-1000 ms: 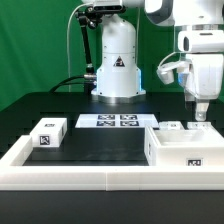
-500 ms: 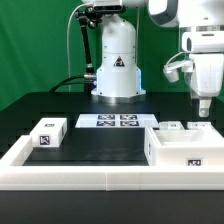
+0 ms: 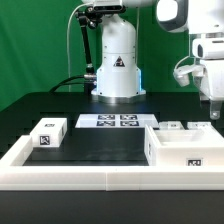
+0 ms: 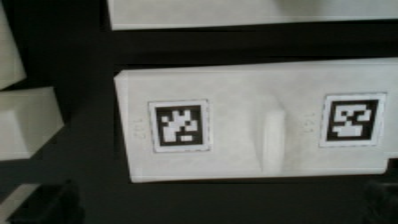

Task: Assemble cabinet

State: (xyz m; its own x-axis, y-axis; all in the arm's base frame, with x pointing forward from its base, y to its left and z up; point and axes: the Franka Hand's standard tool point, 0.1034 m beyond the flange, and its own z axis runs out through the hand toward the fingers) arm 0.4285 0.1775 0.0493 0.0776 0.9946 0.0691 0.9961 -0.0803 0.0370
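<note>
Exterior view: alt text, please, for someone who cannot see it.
A white robot arm hangs at the exterior view's right, over a cluster of white cabinet parts on a black table. A small tagged white block sits at the exterior view's left, and the marker board lies mid-table.

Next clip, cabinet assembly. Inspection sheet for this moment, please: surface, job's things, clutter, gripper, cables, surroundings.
Surface: black table inside a low white rim; the marker board lies flat at mid-back.
Job's things: cabinet shell at the exterior view's right; small white parts just behind it; one drawer block alone at the left. The wrist view shows a two-tag white part below the camera. Nothing seen joined.
Clutter: nothing seen.
Grippers: gripper open, empty, hanging above the small white parts.
Cables: black cable loops beside the arm's base, away from the parts.
Surroundings: green backdrop.
</note>
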